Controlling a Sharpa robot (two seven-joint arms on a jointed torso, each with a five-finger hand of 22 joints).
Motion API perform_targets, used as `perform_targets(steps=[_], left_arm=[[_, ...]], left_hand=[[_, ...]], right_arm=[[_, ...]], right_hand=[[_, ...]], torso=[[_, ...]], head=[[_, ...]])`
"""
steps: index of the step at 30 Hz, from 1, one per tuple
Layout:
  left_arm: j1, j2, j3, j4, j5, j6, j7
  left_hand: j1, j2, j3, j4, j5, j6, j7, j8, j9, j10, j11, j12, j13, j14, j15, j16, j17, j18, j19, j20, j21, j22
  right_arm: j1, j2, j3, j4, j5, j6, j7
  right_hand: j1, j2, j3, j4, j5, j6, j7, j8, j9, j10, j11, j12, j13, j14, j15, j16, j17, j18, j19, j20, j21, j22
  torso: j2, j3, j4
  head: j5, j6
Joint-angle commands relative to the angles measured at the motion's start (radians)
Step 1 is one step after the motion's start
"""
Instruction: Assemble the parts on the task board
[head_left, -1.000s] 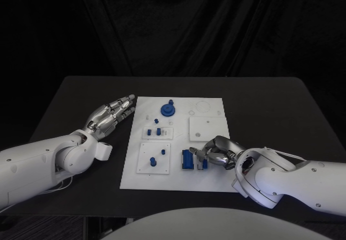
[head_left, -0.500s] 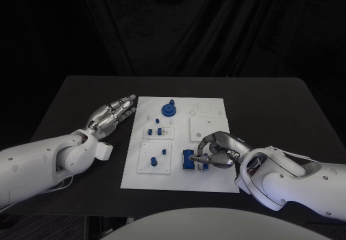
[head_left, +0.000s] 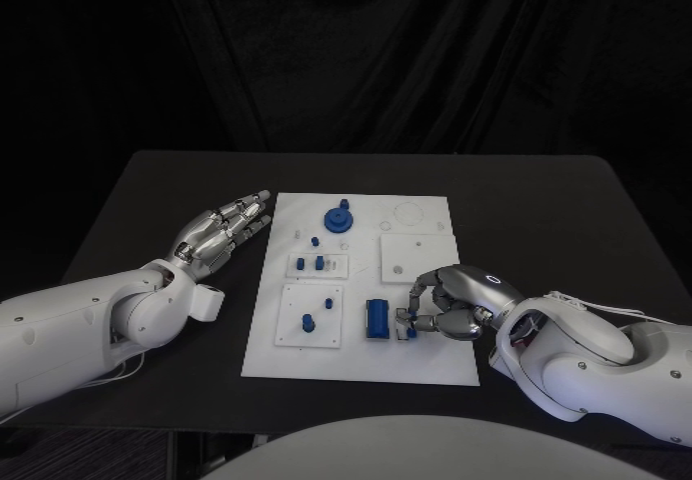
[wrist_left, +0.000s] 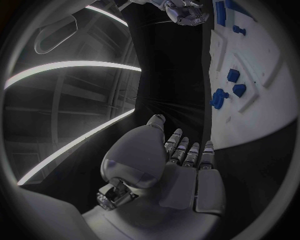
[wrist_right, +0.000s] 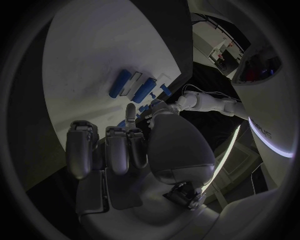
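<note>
While the left hand (head_left: 219, 232) lies with fingers spread wide, the right hand (head_left: 459, 303) hovers over the task board (head_left: 418, 360).

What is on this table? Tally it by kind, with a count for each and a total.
Task board: 1
Blue parts: 9, counting one partly hidden at the right hand's fingertips
Hands: 2, the left hand and the right hand
Total: 12
</note>
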Motion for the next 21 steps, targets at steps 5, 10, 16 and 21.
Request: perform_targets(steps=[5, 10, 16, 21], left_arm=[[-0.001, 0.006, 0.001, -0.001, 0.004, 0.013, 0.007], [-0.002, 0.006, 0.001, -0.001, 0.004, 0.014, 0.006], [-0.002, 0.005, 0.001, -0.002, 0.004, 0.014, 0.006], [-0.003, 0.007, 0.001, -0.004, 0.004, 0.016, 0.006]], left_hand=[[0.011, -0.002, -0.002, -0.006, 0.005, 0.0, 0.005, 0.0, 0.001, -0.001, -0.002, -0.005, -0.001, 0.0, 0.008, -0.004, -0.001, -0.013, 0.004, 0.007, 0.004, 0.002], [0.011, -0.002, -0.001, -0.006, 0.005, 0.001, 0.005, 0.0, 0.001, -0.001, -0.002, -0.005, -0.001, 0.0, 0.008, -0.004, -0.001, -0.013, 0.004, 0.007, 0.004, 0.002], [0.011, -0.002, -0.001, -0.007, 0.005, 0.0, 0.005, 0.0, 0.001, -0.001, -0.002, -0.005, -0.001, 0.0, 0.009, -0.004, -0.001, -0.013, 0.004, 0.007, 0.004, 0.002], [0.011, -0.002, -0.001, -0.007, 0.005, 0.0, 0.005, 0.0, 0.001, -0.001, -0.002, -0.005, -0.001, 0.0, 0.009, -0.004, -0.001, -0.013, 0.004, 0.007, 0.004, 0.002]], right_arm=[[-0.004, 0.02, 0.0, -0.006, -0.021, 0.031, -0.079], [-0.005, 0.042, 0.0, -0.015, -0.018, 0.024, -0.09], [-0.013, 0.064, 0.0, -0.023, -0.027, 0.013, -0.107], [-0.022, 0.087, 0.001, -0.034, -0.055, 0.011, -0.126]], right_hand=[[-0.036, 0.004, -0.047, -0.002, -0.2, 0.02, -0.025, 0.127, 0.066, 0.108, -0.022, 0.003, 0.263, 0.092, -0.014, 0.009, 0.188, 0.005, 0.054, -0.011, 0.01, 0.226], [-0.036, -0.003, -0.063, -0.001, -0.287, -0.004, -0.036, 0.206, 0.124, 0.108, -0.031, 0.003, 0.263, 0.093, -0.023, 0.009, 0.189, 0.005, 0.054, -0.019, 0.009, 0.226], [-0.061, -0.035, -0.051, 0.002, -0.386, -0.013, -0.049, 0.284, 0.183, 0.108, -0.041, 0.003, 0.263, 0.093, -0.032, 0.009, 0.189, 0.005, 0.053, -0.027, 0.007, 0.225], [-0.067, -0.072, -0.023, 0.002, -0.431, -0.018, -0.059, 0.336, 0.227, 0.108, -0.05, 0.003, 0.263, 0.092, -0.039, 0.009, 0.188, 0.006, 0.052, -0.034, 0.005, 0.224]], torso=[[0.0, 0.0, 0.0017], [0.0, -0.0001, 0.0022], [0.001, 0.0, 0.0013], [0.0, 0.0, 0.0008]], head=[[-0.005, 0.0], [-0.006, 0.0], [-0.004, 0.0], [-0.004, 0.0]])
